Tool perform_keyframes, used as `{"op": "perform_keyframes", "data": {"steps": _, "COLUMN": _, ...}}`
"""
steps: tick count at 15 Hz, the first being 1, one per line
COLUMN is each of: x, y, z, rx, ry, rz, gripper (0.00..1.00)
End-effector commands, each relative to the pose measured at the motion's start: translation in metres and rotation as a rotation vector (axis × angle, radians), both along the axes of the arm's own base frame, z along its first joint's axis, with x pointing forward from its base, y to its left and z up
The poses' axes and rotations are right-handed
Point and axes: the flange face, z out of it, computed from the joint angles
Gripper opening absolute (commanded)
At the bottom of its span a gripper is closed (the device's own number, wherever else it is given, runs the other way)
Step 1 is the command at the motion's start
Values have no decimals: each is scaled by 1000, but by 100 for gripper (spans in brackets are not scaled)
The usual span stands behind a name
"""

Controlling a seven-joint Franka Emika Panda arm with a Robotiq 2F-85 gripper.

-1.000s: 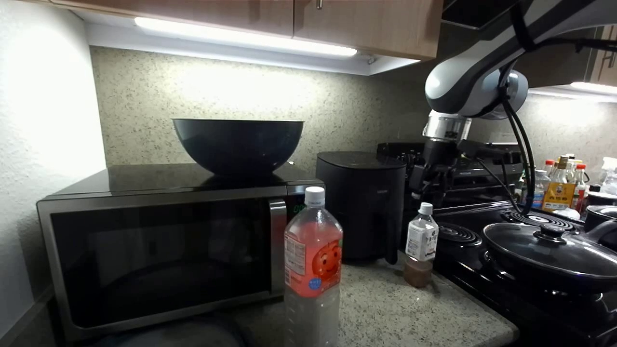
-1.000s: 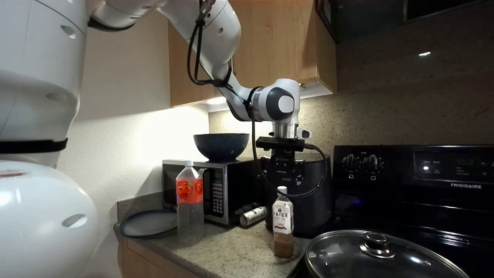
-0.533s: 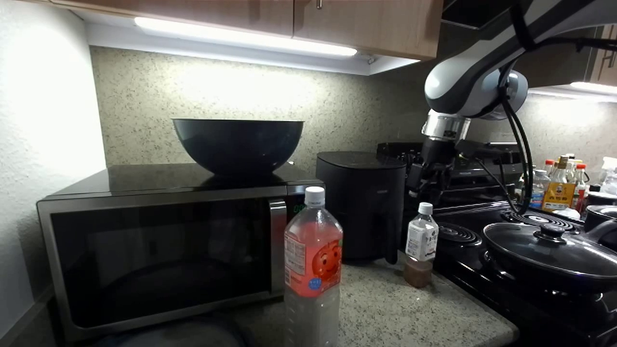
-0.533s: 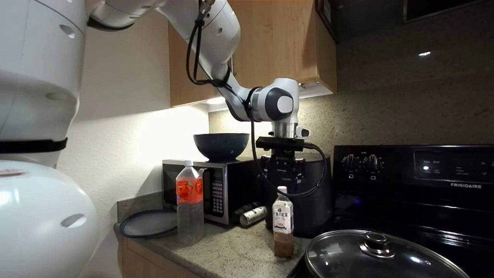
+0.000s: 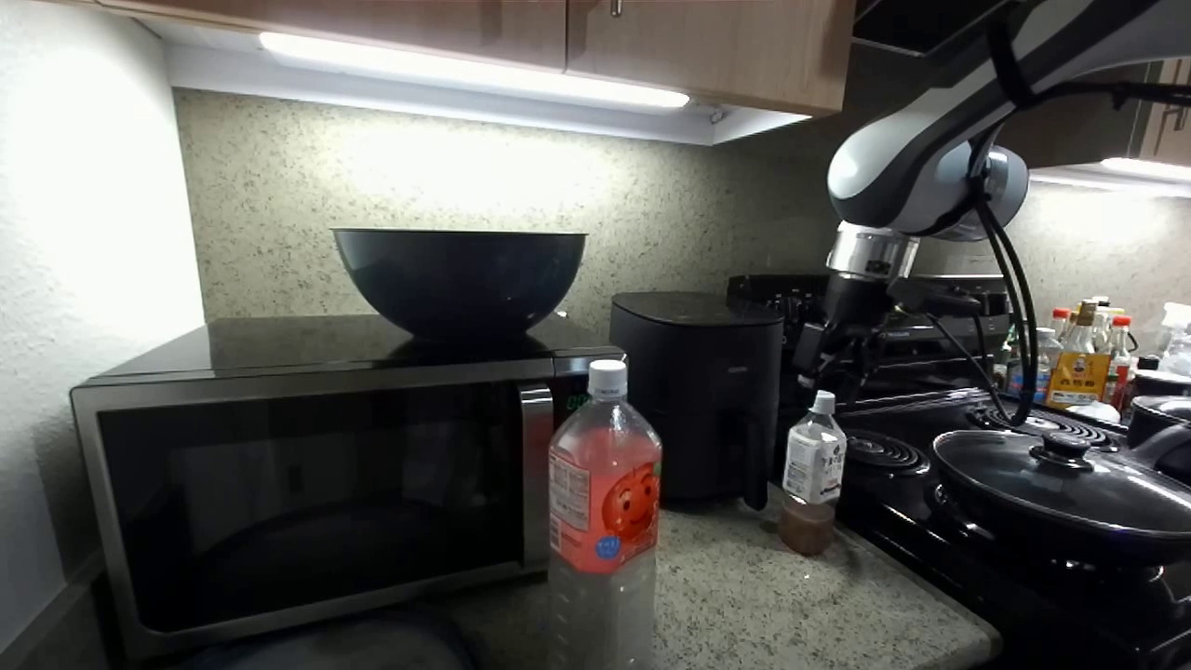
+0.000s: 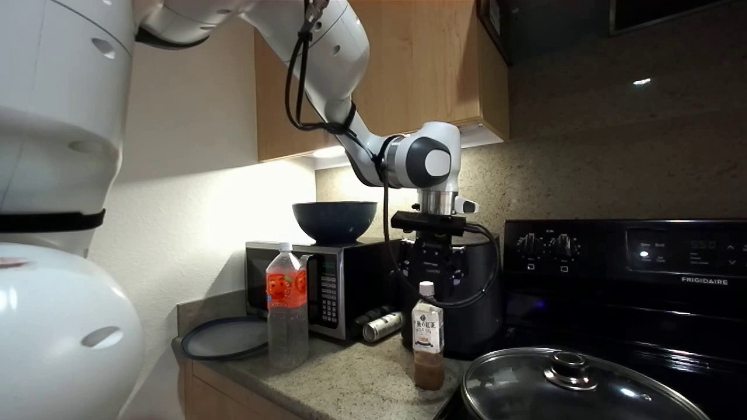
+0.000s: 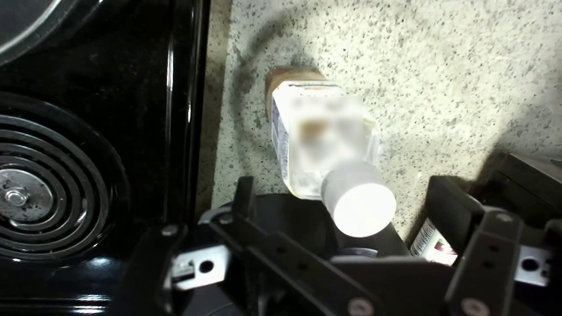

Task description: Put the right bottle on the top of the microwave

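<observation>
Pincer [image 7: 346, 195]: fingers spread apart, nothing gripped; in the wrist view the white cap [image 7: 364, 210] shows between them, a gap on both sides.
Small bottle [image 6: 429, 338]: upright on the counter [image 6: 350, 379], just beside the stove [image 7: 140, 66], in front of the air fryer [image 5: 698, 400]; not yet lifted.
White cap: nearer one finger than the other, so best centred before closing.
Bottle's body: the step looks like lining up for the grasp; come down past the cap, a finger each side, and squeeze gently here, since thin plastic may give.
Brown drink [image 6: 429, 370]: shows only at the bottom, so the weight is probably low; a hold by the cap alone could let it swing.
Stove: its edge runs along the bottle's side, a lidded pan [image 6: 583, 402] near; lift straight up.
Cable [image 6: 386, 213]: hangs in a loop past the bottle's neck in an exterior view; it could snag.
Air fryer: stands beside the microwave [image 5: 316, 502]; carry high past it.
Can [image 6: 383, 326]: lies by the microwave's side, probably out of the path.
Big bottle [image 5: 605, 502]: stands in front of the microwave; a low carry could knock it.
Bowl [image 5: 461, 284]: sits on the microwave's top, the goal; set down beside it, flat, before letting go.
</observation>
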Motion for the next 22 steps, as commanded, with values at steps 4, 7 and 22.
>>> {"op": "perform_keyframes", "data": {"steps": 4, "x": 0, "y": -16, "z": -10, "rx": 45, "ry": 5, "rz": -37, "gripper": 48}}
{"op": "perform_keyframes", "data": {"steps": 7, "x": 0, "y": -21, "z": -14, "rx": 46, "ry": 15, "rz": -48, "gripper": 29}}
{"op": "perform_keyframes", "data": {"steps": 22, "x": -10, "y": 28, "z": 90, "rx": -140, "ry": -275, "rz": 121, "gripper": 12}}
